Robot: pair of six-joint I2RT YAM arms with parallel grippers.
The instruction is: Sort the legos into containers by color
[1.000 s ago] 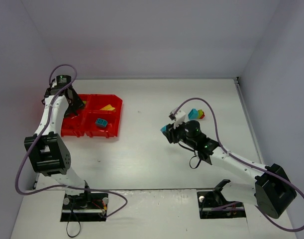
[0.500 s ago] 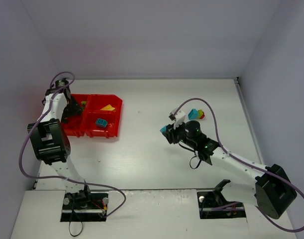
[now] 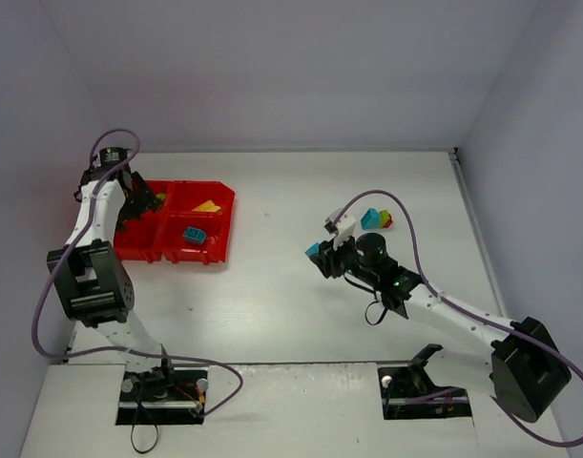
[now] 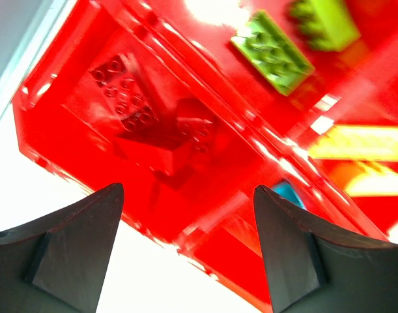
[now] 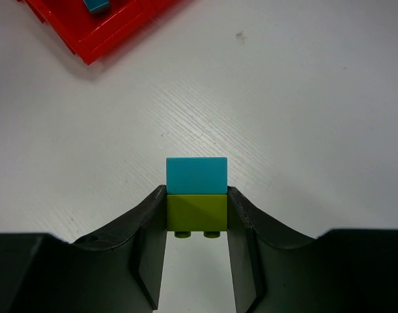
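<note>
The red tray (image 3: pixel 219 225) lies at the left, with a yellow brick (image 3: pixel 207 205), a teal brick (image 3: pixel 193 234) and a green brick (image 3: pixel 160 197) in separate compartments. My left gripper (image 3: pixel 143 202) hovers open and empty over the tray's left side. In its wrist view the gripper (image 4: pixel 187 190) sits over the near rim, with red bricks (image 4: pixel 140 117) and green bricks (image 4: pixel 272 52) in the compartments beyond. My right gripper (image 3: pixel 322 256) is mid-table, shut on a green brick (image 5: pixel 197 212) with a teal brick (image 5: pixel 197 175) stuck to it, held above the table.
A small pile of loose bricks (image 3: pixel 375 219), teal, red and yellow, lies on the table behind the right gripper. The tray's corner (image 5: pixel 107 32) shows at the top left of the right wrist view. Walls enclose the table on three sides.
The left arm has swung and its gripper has shifted a little over the tray's left side. The right gripper has edged slightly left, still holding the green and teal bricks.
</note>
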